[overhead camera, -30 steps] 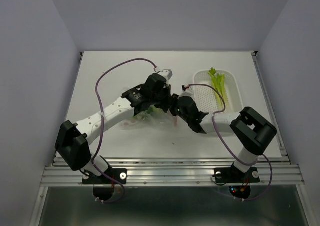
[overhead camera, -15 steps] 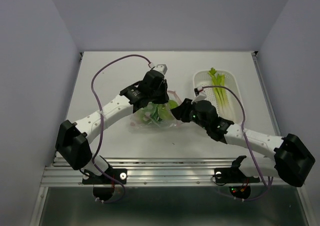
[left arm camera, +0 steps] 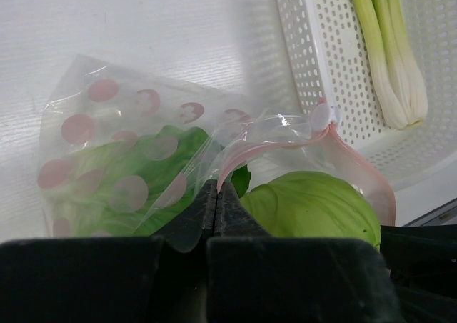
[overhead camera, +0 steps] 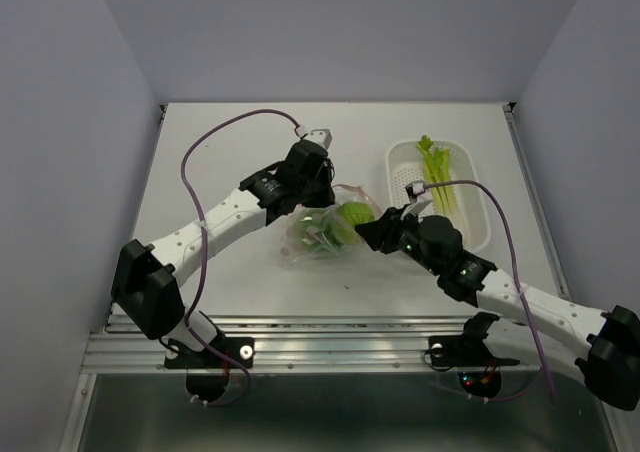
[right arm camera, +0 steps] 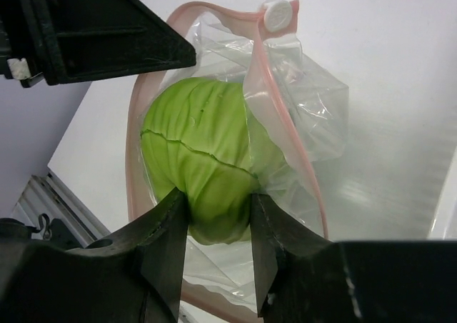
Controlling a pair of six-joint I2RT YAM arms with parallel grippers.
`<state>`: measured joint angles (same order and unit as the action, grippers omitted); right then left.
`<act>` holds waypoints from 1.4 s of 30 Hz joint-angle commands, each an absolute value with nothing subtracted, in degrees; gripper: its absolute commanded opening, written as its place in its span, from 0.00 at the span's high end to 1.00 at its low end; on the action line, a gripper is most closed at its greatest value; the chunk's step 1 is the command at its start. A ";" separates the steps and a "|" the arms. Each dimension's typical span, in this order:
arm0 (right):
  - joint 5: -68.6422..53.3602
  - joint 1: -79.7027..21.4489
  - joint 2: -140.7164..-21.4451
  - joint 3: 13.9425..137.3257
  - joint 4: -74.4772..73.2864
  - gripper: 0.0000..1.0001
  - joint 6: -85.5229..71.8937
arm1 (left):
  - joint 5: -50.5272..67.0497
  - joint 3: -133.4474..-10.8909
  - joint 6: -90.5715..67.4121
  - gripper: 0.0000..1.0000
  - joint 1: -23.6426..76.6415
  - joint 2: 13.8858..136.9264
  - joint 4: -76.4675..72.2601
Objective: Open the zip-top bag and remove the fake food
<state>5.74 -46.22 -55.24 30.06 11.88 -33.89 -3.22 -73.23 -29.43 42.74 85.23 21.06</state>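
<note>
The bag [left arm camera: 107,144] is open, left fingers [left arm camera: 189,226] clenched on its rim; right fingers [right arm camera: 161,237] straddle the cabbage [right arm camera: 200,166], grip unclear; leaves [left arm camera: 114,176] left inside.

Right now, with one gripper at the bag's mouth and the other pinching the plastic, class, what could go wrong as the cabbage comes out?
1. The right gripper flanks only the near end of the round cabbage; it may slip deeper in when squeezed.
2. A fold of the zip-top bag lies across the cabbage, so a finger could catch it too.
3. The left gripper pinches only a thin fold; a pull might tug it loose.
</note>
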 commanded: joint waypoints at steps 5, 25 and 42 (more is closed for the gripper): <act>5.98 -46.58 -52.38 27.16 39.61 0.99 -26.28 | -1.23 -74.09 -27.77 1.00 42.28 83.50 19.87; 22.93 -46.58 -52.91 26.01 66.28 0.99 -26.81 | 0.70 -72.42 -28.56 1.00 42.36 82.71 19.07; 42.44 -46.58 -53.70 37.69 46.00 0.98 -20.84 | -4.39 -79.26 -27.51 1.00 42.28 81.39 23.02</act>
<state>33.56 -46.22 -54.48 31.24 54.24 -23.73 -1.02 -73.36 -28.80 42.28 83.81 20.88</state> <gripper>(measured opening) 0.414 0.033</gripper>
